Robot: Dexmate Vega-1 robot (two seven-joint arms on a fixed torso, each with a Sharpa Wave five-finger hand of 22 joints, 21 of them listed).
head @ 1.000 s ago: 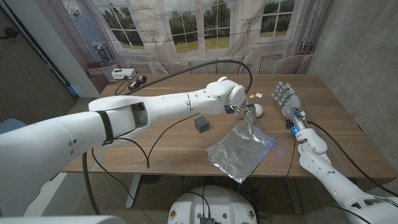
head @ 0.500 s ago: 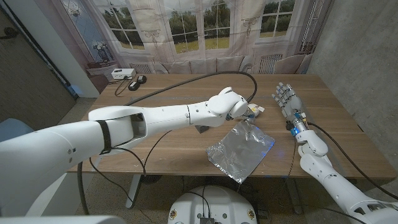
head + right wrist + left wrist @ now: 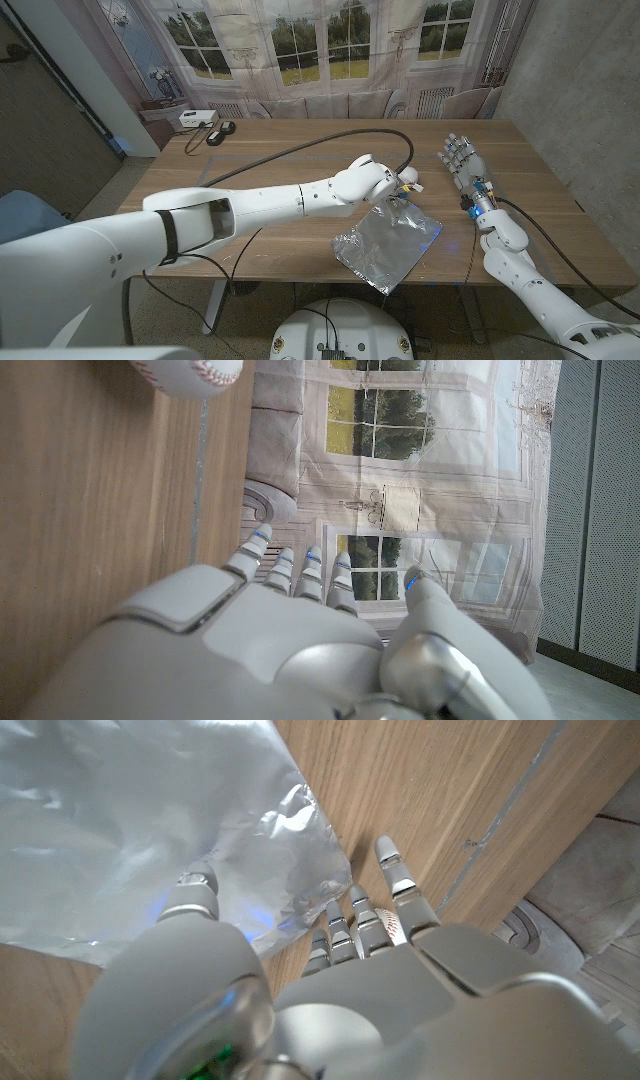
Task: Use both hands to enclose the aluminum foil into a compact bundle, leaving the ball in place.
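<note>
A crumpled sheet of aluminum foil (image 3: pixel 388 245) lies on the wooden table (image 3: pixel 270 225) near its front edge. My left hand (image 3: pixel 383 182) reaches across to the sheet's far corner. In the left wrist view the thumb lies on the foil (image 3: pixel 120 810) and the fingers (image 3: pixel 398 880) reach past its crinkled, raised corner. The white ball (image 3: pixel 386 924) peeks out under those fingers. It also shows on the bare wood as a ball (image 3: pixel 190 372) with red stitching. My right hand (image 3: pixel 459 158) stands open to the right of the foil, fingers spread, touching nothing.
A black cable (image 3: pixel 290 152) runs across the table from the far left to my left hand. A white box (image 3: pixel 196 118) and a small black device (image 3: pixel 219 131) sit at the far left corner. The table's right edge lies beyond my right hand.
My left hand has come down and nearer, toward the foil's far corner, and the ball still shows just beyond it in the head view. The grey block is hidden behind the arm. The right hand has not moved.
</note>
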